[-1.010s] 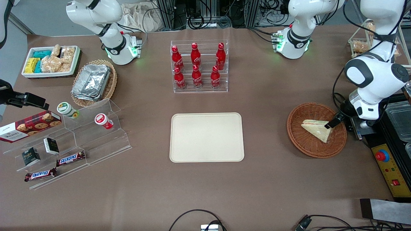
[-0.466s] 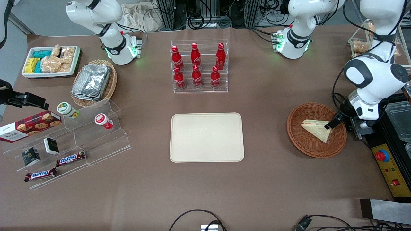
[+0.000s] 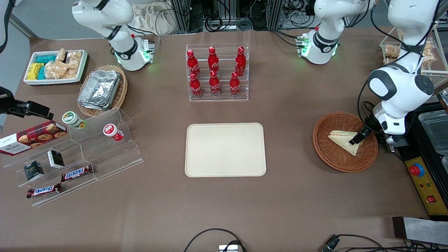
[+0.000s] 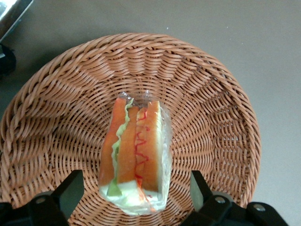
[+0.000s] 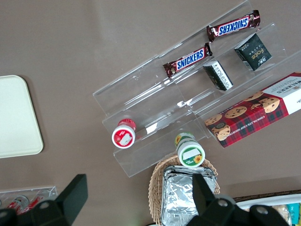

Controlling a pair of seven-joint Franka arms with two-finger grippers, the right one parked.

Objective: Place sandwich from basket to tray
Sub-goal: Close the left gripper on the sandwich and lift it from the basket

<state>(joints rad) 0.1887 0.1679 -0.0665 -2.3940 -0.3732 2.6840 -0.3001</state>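
Left wrist view shows the gripper (image 4: 136,197) spread wide, astride the sandwich (image 4: 136,155) in the basket (image 4: 56,117), gripping nothing.

Brown table, cluttered lab backdrop
Matte brown tabletop (image 3: 315,210) fills everything; black cables (image 3: 217,22) tangle at its edge farthest from the front camera, grey floor (image 3: 42,14) nearby.

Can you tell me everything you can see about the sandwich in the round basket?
The sandwich is a triangle wedge of pale white bread in clear wrap, with orange filling, green lettuce and a red squiggle showing at its cut edge. It lies in the reddish-brown wicker basket, resting on the weave. The claw hangs right over it, open, one finger on each side, not touching it.
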